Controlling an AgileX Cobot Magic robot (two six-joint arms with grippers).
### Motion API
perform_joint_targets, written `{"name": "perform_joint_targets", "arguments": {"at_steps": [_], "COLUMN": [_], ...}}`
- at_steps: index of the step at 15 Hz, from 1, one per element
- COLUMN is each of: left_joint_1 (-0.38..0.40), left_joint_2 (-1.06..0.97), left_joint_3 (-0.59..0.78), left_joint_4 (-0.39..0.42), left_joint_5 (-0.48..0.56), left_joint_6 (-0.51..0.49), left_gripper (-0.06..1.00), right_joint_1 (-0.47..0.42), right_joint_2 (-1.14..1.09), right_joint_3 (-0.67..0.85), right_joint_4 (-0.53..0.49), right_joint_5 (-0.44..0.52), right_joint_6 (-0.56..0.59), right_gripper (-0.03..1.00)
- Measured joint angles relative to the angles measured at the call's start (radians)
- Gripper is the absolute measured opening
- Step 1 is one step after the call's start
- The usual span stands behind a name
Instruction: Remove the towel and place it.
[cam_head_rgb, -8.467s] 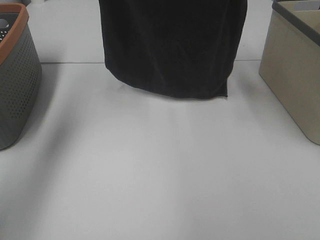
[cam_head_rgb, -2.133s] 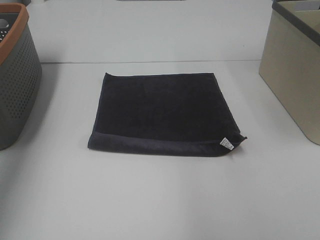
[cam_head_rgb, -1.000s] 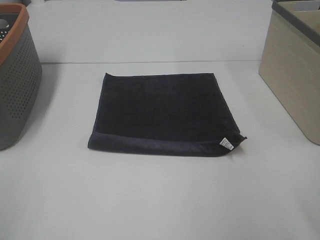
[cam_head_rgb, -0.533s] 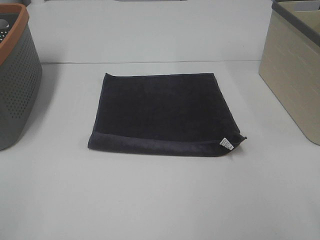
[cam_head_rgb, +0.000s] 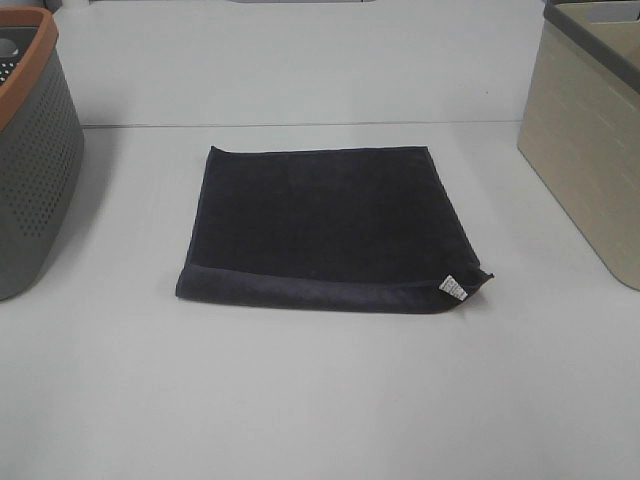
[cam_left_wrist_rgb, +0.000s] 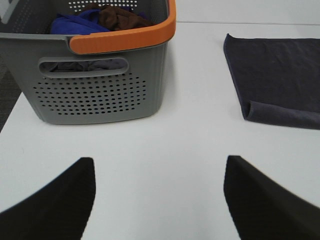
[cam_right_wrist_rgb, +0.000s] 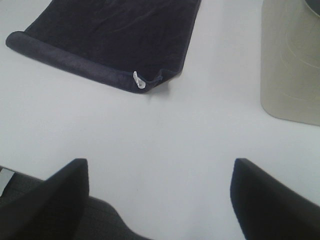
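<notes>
The towel (cam_head_rgb: 325, 225), a very dark navy-black cloth, lies flat and folded on the white table (cam_head_rgb: 320, 400), its rolled fold along the near edge and a small white tag (cam_head_rgb: 453, 287) at the near right corner. The left wrist view shows the towel (cam_left_wrist_rgb: 280, 80) and the right wrist view shows the towel (cam_right_wrist_rgb: 110, 30) with its tag (cam_right_wrist_rgb: 139, 82). My left gripper (cam_left_wrist_rgb: 159, 197) is open above bare table beside the grey basket. My right gripper (cam_right_wrist_rgb: 159, 197) is open over the table's front edge, apart from the towel. Neither gripper appears in the exterior high view.
A grey perforated basket (cam_head_rgb: 30, 160) with an orange rim stands at the left, and the left wrist view shows this basket (cam_left_wrist_rgb: 100, 75) holding blue and brown clothes. A beige bin (cam_head_rgb: 590, 140) stands at the right, also the beige bin (cam_right_wrist_rgb: 290, 60) in the right wrist view.
Earlier the towel hung upright at the back of the table; since then it has been laid flat and both grippers have moved well away.
</notes>
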Motion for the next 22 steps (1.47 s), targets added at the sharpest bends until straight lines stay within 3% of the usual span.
{"name": "perform_joint_targets", "arguments": {"at_steps": [2, 7, 22], "left_joint_1": [-0.039, -0.042, -0.042], "left_joint_2": [0.0, 0.0, 0.0], "left_joint_3": [0.0, 0.0, 0.0], "left_joint_4": [0.004, 0.013, 0.013], "left_joint_5": [-0.002, -0.002, -0.002], "left_joint_6": [0.0, 0.0, 0.0], "left_gripper": [0.68, 0.67, 0.67], "right_joint_1": [0.0, 0.0, 0.0], "right_joint_2": [-0.037, -0.217, -0.221], "right_joint_3": [0.016, 0.018, 0.018], "right_joint_4": [-0.009, -0.016, -0.015], "right_joint_5": [0.039, 0.041, 0.042], "right_joint_6": [0.0, 0.0, 0.001], "right_gripper": [0.76, 0.76, 0.76]}}
